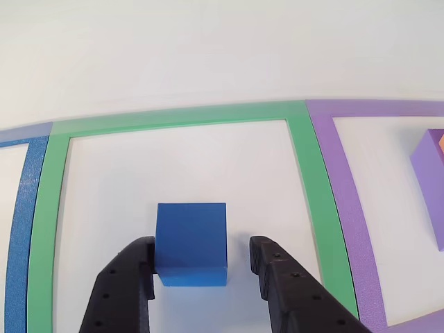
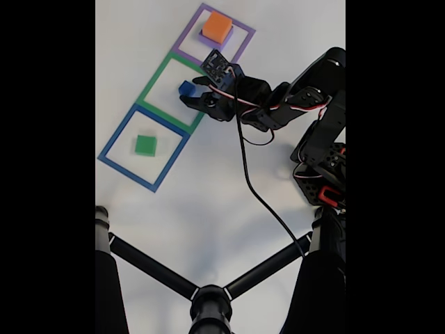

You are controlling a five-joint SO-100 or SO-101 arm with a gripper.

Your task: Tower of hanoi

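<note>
My gripper [image 1: 201, 267] is sitting wide open around the blue cube [image 1: 191, 243], one finger on each side of it in the other view. The left finger looks right up against the cube's side, maybe touching; the right one has a clear strip of white table between it and the cube. Nothing is clamped yet.

The cube sits inside the green square outline [image 1: 305, 166], toward its near edge. From the fingertips it lies dead ahead at 12 o'clock and already partly between them, so I reckon the next move is just a squeeze, maybe with a small nudge toward 9 o'clock to centre it. It's a cube, so there's no real long axis to worry about, and its faces look square to my fingers.

In the fixed view the purple square [image 2: 240, 49] at about 1 o'clock from the green one holds an orange block [image 2: 217, 26] on a purple block, and the blue square [image 2: 111, 149] at 7 o'clock holds a green cube [image 2: 145, 145].
</note>
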